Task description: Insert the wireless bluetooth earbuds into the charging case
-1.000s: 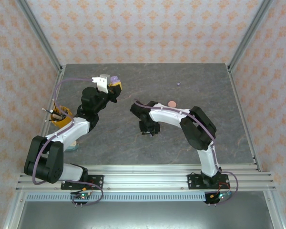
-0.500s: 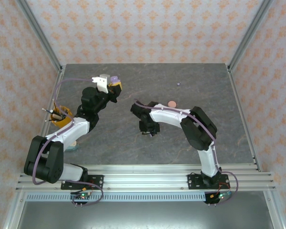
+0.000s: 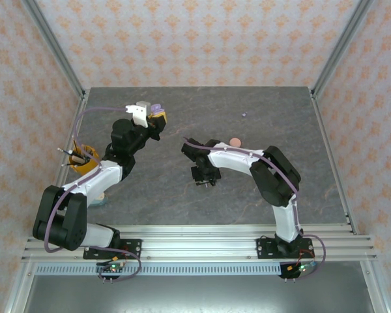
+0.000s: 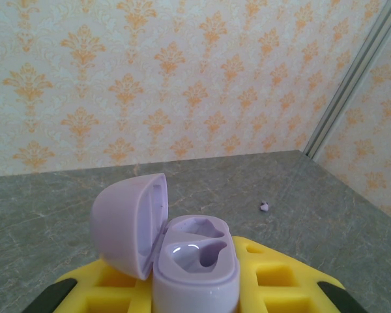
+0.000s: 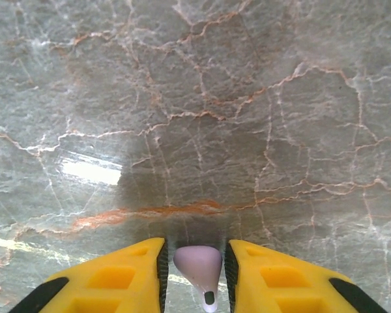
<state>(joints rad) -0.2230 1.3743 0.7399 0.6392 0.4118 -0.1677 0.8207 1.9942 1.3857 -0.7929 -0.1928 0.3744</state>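
Right claw [image 3: 205,177], closing on purple earbud [image 5: 197,264], is in the same place as a second ago. Open charging case [image 4: 195,261] is being gripped by left claw [image 3: 154,113], well to its left, so the gap is not being closed.

The left gripper [image 3: 155,112] sits over the far left of the table [image 3: 156,195] with the charging case [image 4: 195,267] between its fingers, lid [image 4: 127,225] swung left of the base; a loose earbud [image 4: 264,207] lies on the table to its right, well apart; the right gripper [image 3: 204,177] is near the middle, an earbud, not yet held, between its fingers on the table; a round case [image 3: 234,141] lies just behind the right arm; a cup [image 3: 83,163] stands at the left edge beside the left arm.
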